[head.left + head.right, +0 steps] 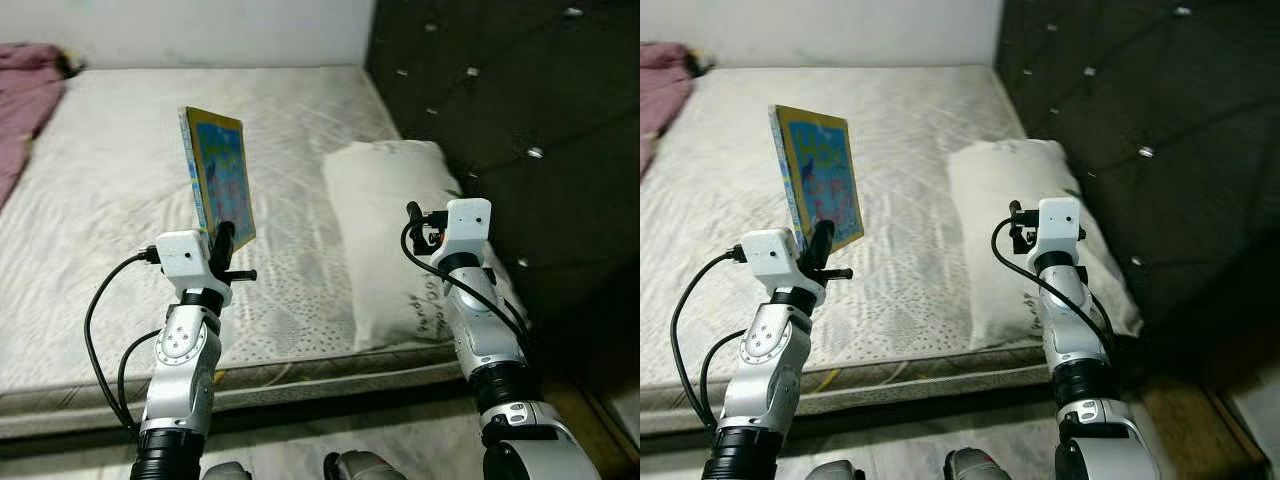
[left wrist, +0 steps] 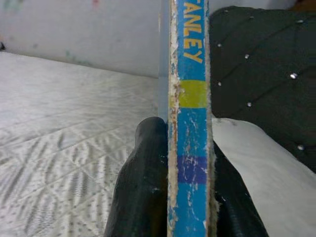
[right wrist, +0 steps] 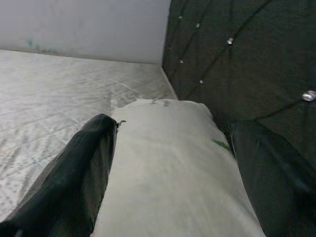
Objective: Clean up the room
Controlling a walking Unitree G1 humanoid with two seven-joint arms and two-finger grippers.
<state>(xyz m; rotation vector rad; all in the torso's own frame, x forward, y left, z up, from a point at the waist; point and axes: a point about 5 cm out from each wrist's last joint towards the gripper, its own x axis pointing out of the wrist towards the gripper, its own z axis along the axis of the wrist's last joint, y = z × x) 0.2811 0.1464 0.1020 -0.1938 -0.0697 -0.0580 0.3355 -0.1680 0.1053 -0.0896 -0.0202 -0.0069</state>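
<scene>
A thin blue and yellow picture book (image 1: 218, 177) stands upright above the mattress, held by its lower edge. My left gripper (image 1: 222, 240) is shut on the book, and the left wrist view looks along its worn blue spine (image 2: 190, 148) between the two black fingers (image 2: 143, 187). My right gripper (image 3: 173, 173) is open above the white pillow (image 1: 385, 230), with its black fingers (image 3: 84, 168) spread either side of it and nothing held.
The bare quilted mattress (image 1: 110, 200) lies ahead, its front edge close to me. A dark tufted headboard (image 1: 510, 100) rises on the right. A crumpled pink blanket (image 1: 25, 90) lies at the far left corner. A white wall (image 1: 200, 30) runs behind.
</scene>
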